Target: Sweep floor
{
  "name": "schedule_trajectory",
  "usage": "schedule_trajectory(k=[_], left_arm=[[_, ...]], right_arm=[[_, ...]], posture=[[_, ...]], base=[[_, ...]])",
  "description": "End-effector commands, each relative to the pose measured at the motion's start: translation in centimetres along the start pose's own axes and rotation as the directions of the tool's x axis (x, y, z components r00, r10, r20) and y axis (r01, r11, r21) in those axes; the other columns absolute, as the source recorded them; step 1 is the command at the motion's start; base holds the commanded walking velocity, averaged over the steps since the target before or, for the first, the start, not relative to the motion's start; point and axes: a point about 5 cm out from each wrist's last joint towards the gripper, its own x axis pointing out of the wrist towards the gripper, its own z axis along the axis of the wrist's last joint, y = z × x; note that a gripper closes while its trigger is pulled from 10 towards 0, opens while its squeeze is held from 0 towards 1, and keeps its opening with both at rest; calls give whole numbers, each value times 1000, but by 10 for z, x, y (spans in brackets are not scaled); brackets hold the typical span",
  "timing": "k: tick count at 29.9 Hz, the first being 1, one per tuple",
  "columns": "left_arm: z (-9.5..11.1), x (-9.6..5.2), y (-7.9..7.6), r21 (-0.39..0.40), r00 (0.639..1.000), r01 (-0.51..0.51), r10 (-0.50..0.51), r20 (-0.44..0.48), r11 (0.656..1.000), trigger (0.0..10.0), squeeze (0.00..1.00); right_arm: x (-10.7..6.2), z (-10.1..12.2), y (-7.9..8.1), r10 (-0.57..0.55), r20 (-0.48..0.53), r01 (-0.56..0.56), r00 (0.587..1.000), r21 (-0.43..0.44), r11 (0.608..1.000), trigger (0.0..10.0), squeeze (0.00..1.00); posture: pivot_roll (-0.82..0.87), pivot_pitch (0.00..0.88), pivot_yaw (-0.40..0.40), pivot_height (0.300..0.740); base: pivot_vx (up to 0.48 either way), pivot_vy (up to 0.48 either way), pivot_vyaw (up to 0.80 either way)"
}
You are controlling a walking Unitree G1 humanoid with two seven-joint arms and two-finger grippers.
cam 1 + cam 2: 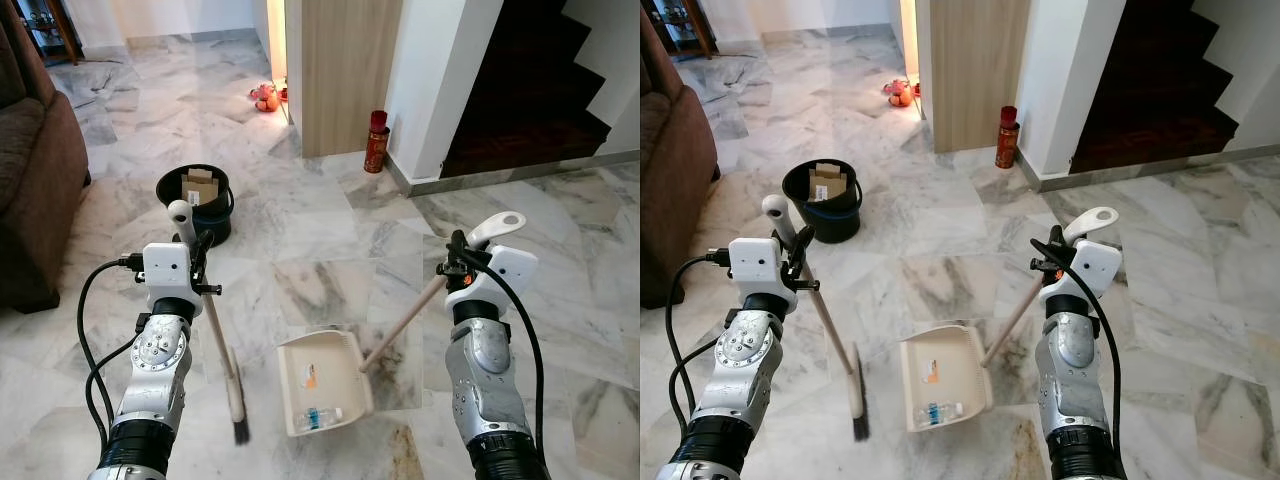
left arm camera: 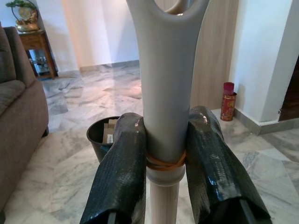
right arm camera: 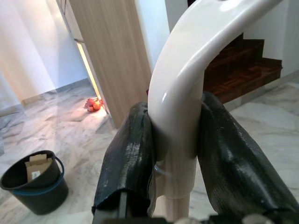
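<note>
I have the left gripper closed around the pale grip of the broom, its black fingers pressed against both sides of the handle. The broom slants down so that its dark bristles rest on the marble floor just left of the dustpan. My right gripper is clamped on the dustpan's long handle near its curved top, fingers tight on either side. The dustpan sits flat on the floor between my arms, with a small bottle lying in it. A black bucket holding cardboard stands farther off, near the brown sofa. A red can stands by the wall.
</note>
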Motion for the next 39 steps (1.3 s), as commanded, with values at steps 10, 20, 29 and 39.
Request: schedule_trajectory(k=[10, 20, 29, 39], left_arm=[[10, 4, 3, 14, 999, -2, 1, 36, 1000, 10000, 0], [9, 5, 3, 18, 1000, -3, 3, 26, 1000, 10000, 0], [9, 4, 3, 17, 1000, -5, 4, 25, 1000, 10000, 0], [8, 4, 3, 14, 1000, -9, 9, 25, 1000, 10000, 0]], right_arm=[[3, 10, 6, 27, 44, -27, 999, 3, 1000, 10000, 0], [2, 9, 6, 30, 36, -30, 999, 1, 1000, 10000, 0], [3, 9, 7, 41, 36, -41, 999, 13, 999, 10000, 0], [3, 9, 8, 53, 28, -53, 998, 11, 999, 10000, 0]], posture=[[-30, 56, -10, 740], [-27, 57, -5, 740], [-23, 52, -8, 740], [-27, 49, -13, 740]], base=[[0, 0, 318], [162, 0, 53], [276, 0, 492], [279, 0, 0]])
